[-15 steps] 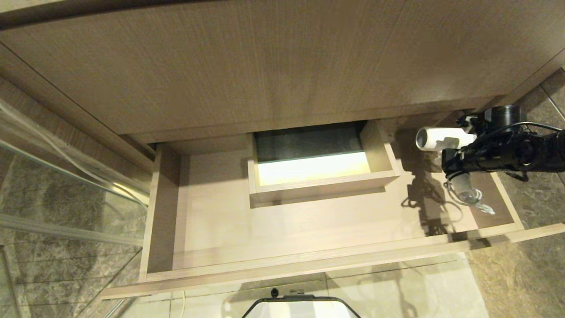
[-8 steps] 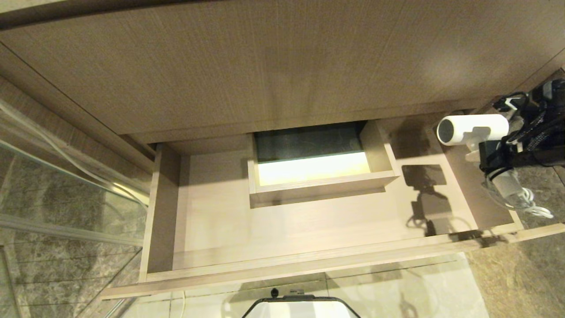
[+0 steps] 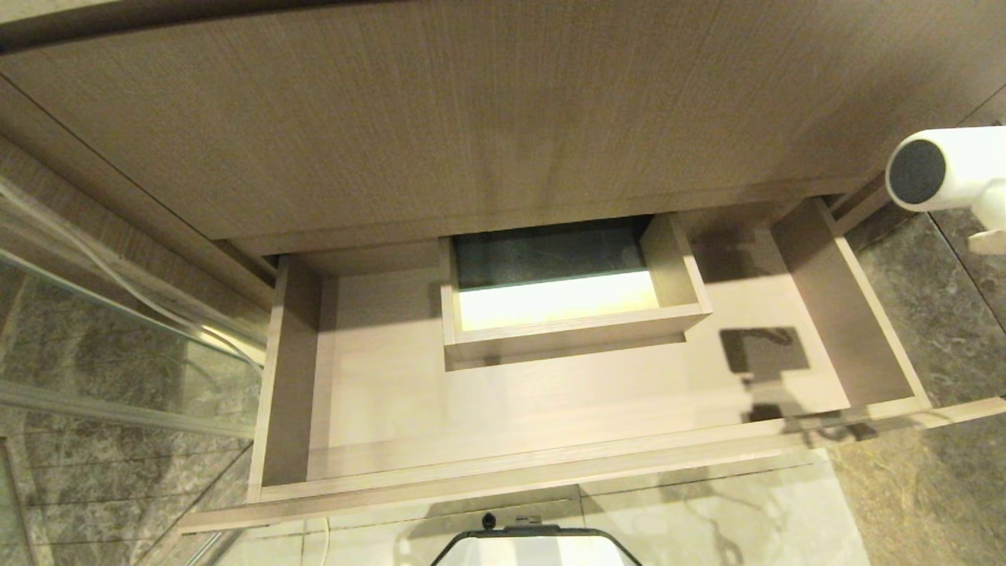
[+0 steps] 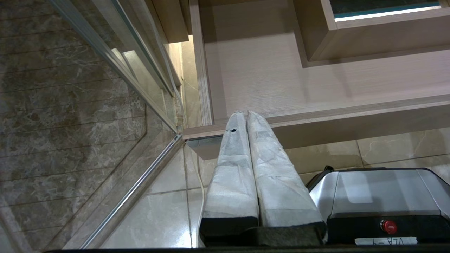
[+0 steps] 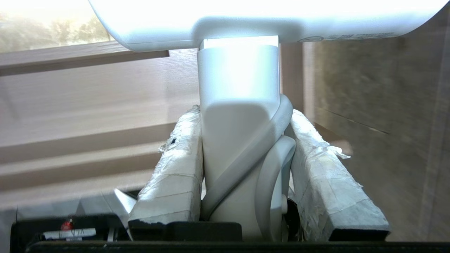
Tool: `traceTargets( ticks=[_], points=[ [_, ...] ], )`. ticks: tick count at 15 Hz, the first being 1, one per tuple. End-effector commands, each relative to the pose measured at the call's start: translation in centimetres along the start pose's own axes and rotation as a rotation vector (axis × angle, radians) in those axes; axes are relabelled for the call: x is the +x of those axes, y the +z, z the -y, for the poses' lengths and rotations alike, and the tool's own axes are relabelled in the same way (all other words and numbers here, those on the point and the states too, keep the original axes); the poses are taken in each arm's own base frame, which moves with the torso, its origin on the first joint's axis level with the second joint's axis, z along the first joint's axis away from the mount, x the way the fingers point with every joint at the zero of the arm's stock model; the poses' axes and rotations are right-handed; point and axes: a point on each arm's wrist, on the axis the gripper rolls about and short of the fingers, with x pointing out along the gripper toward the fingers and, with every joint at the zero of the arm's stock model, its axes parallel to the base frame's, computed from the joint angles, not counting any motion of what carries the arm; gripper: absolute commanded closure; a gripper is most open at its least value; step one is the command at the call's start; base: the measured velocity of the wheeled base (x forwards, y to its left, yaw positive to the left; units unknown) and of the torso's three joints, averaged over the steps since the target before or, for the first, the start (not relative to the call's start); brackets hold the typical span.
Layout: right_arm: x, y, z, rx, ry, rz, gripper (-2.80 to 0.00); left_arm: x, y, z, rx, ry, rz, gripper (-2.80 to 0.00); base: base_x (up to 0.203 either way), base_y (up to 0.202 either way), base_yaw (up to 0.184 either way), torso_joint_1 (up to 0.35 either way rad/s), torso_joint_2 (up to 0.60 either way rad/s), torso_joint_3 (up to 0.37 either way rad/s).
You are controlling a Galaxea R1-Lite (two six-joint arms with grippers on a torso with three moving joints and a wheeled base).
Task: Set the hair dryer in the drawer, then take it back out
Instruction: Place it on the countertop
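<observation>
Now the right gripper pinches the hair dryer by its white handle, both padded fingers pressed to its sides with the cord caught between. A second ago the dryer hung low over the drawer's right end; it has since risen and swung out to the right, and in the head view only its barrel with the dark grey end face shows, above and beyond the drawer's right wall. The drawer stands pulled out with nothing in it, so the take-out half looks nearly done. Parked by the drawer's left front corner, the left gripper has its fingers pressed together on nothing.
</observation>
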Motion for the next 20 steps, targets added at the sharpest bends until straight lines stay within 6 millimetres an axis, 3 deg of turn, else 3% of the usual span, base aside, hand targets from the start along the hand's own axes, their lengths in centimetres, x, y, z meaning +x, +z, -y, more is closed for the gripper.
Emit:
traceTargets(
  ticks=[1, 3, 9, 20],
  points=[
    [-6.0, 0.0, -0.2, -0.02, -0.023, 0.123, 0.0, 0.0, 0.0, 0.0, 0.0, 0.0, -0.001, 0.0, 0.0, 0.0, 0.0, 0.0, 0.0, 0.0],
    [-8.1, 0.4, -0.1, -0.028, -0.04, 0.191, 0.0, 0.0, 0.0, 0.0, 0.0, 0.0, -0.001, 0.0, 0.0, 0.0, 0.0, 0.0, 0.0, 0.0],
    [-10.7, 2.6, 0.2, -0.028, -0.082, 0.329, 0.0, 0.0, 0.0, 0.0, 0.0, 0.0, -0.001, 0.0, 0.0, 0.0, 0.0, 0.0, 0.0, 0.0],
    [-12.5, 2.7, 0.2, -0.048, -0.127, 0.388, 0.0, 0.0, 0.0, 0.0, 0.0, 0.0, -0.001, 0.0, 0.0, 0.0, 0.0, 0.0, 0.0, 0.0]
  ],
)
